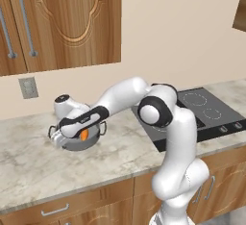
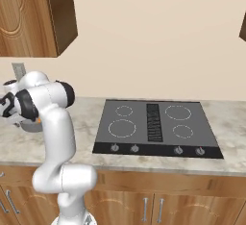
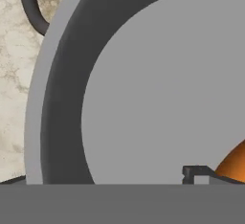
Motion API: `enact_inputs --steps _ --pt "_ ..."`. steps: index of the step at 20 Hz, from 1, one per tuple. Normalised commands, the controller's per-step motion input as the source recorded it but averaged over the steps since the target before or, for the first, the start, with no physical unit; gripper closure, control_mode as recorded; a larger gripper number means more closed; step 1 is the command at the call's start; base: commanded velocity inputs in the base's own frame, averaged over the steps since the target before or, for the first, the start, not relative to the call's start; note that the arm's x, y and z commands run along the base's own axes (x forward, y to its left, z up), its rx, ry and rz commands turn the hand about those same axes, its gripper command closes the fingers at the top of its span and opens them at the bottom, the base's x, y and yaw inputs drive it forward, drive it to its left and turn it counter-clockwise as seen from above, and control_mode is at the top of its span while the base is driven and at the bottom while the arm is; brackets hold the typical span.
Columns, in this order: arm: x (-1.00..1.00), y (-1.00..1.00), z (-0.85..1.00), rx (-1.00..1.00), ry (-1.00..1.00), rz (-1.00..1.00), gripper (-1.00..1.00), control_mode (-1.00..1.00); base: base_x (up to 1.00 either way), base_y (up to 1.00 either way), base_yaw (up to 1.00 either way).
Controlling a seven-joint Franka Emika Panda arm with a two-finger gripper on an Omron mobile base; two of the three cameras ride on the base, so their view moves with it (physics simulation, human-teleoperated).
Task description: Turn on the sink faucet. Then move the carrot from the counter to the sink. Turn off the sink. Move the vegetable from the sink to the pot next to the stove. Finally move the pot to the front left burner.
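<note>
Carrot [image 3: 235, 163] position: inside the pot [image 3: 62, 98], visible as an orange curved surface at the lower right of the hand view, beside one dark fingertip [image 3: 194, 173]. In the left base view the carrot [image 1: 84, 134] appears as an orange patch just under the hand, over the pot [image 1: 79, 142].

Gripper [image 1: 72, 135] state: jaws fully spread, nothing clamped between them; the hand sits at the pot's rim, one finger outside the pot and one inside. Whether a finger touches the carrot cannot be told.

Pot: grey, round, with a flat pale floor, a darker inner wall and a dark loop handle [image 3: 31, 5]. It stands on the counter [image 1: 38, 166], a beige marbled worktop over brown wooden cabinets.

Stove [image 2: 158, 125]: flat dark cooktop set into the counter to the right of the pot, well apart from it. Four ring markings are visible; the front left burner [image 2: 122, 128] carries no load. A row of knobs [image 2: 156, 149] runs along the near edge.

Wall behind the counter: one outlet plate [image 1: 28, 88], with wooden upper cabinets [image 1: 62, 22] above
</note>
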Motion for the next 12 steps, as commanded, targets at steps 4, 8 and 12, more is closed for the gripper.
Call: enact_inputs --steps 4,8,12 --pt "0.08 0.09 -0.3 -0.02 0.0 0.07 -1.0 -1.0 0.0 0.0 0.0" --pt "0.0 0.0 -0.29 -0.01 0.0 0.04 1.0 -1.0 0.0 0.0 0.0" --pt "0.0 0.0 -0.06 0.0 0.0 0.0 1.0 -1.0 0.0 0.0 0.0"
